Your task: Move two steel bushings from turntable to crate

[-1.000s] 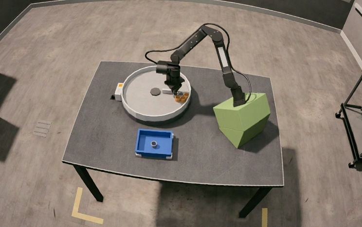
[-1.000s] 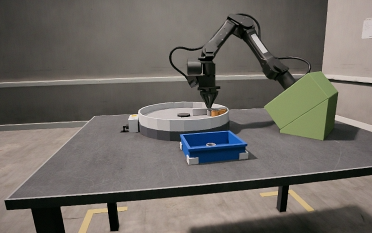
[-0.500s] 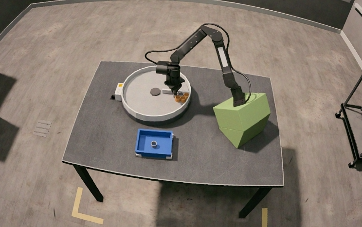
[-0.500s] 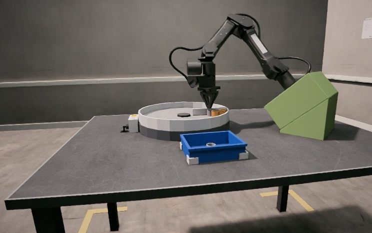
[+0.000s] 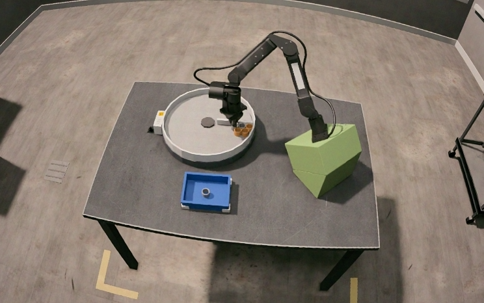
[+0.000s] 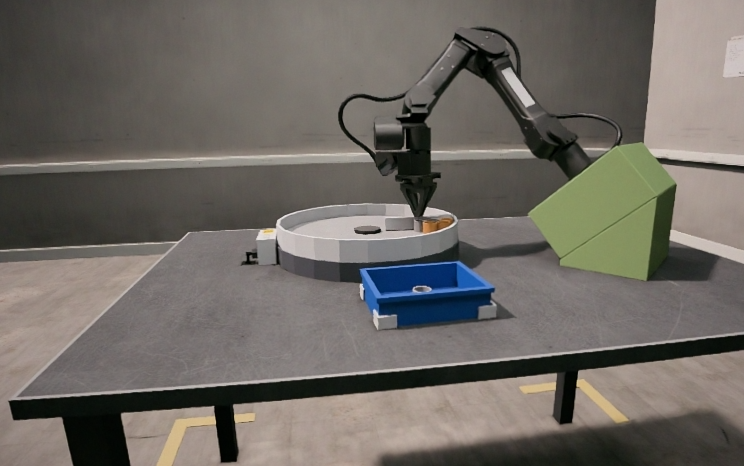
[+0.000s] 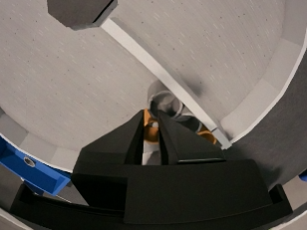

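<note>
A grey steel bushing [image 5: 241, 125] [image 6: 418, 223] [image 7: 161, 102] stands on the white turntable [image 5: 200, 152] [image 6: 362, 249] near its right rim, beside three orange bushings [image 5: 242, 132] [image 6: 434, 223] [image 7: 208, 135]. My gripper [image 5: 236, 123] [image 6: 418, 214] [image 7: 151, 115] points straight down, its tips just over the steel bushing. The fingers stand almost together with a narrow gap and hold nothing. A second steel bushing [image 5: 205, 190] [image 6: 421, 288] stands upright in the blue crate [image 5: 185, 185] [image 6: 428, 310] in front of the turntable.
A dark octagonal hub [image 5: 207, 122] [image 6: 366, 229] sits at the turntable's middle, with a white bar [image 5: 224, 121] [image 6: 399, 223] [image 7: 153, 61] running from it to the bushings. A small white box [image 5: 158, 120] [image 6: 266, 245] adjoins the turntable's left. The arm stands on a green block [image 5: 324, 157] [image 6: 609, 214].
</note>
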Robot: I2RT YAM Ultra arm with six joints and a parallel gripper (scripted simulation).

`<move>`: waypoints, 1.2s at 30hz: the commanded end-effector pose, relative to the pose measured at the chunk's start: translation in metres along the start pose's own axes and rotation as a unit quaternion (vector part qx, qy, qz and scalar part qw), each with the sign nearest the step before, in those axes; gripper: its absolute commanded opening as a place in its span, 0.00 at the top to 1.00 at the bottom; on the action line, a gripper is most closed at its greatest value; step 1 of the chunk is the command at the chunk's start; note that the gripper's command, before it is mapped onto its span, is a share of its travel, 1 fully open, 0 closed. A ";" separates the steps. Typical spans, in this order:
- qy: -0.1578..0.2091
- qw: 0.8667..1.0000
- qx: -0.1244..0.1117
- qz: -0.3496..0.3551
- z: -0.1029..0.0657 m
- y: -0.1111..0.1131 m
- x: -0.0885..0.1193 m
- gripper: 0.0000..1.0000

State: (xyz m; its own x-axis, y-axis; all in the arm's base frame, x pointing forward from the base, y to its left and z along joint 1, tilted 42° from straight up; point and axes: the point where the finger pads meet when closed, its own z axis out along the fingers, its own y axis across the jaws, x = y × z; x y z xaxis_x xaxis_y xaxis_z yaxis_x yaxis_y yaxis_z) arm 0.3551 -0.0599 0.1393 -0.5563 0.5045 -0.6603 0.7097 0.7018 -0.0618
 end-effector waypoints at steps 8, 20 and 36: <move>-0.012 1.000 -0.015 0.009 -0.007 0.007 -0.013 0.87; -0.006 1.000 -0.008 0.005 -0.007 0.003 -0.012 0.87; -0.001 1.000 -0.003 0.000 -0.004 0.000 -0.006 0.87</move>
State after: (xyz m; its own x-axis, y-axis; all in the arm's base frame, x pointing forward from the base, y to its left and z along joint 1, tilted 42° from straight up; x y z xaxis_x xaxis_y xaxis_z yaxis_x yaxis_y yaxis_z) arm 0.3586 -0.0594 0.1444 -0.5484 0.5046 -0.6668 0.7094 0.7029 -0.0515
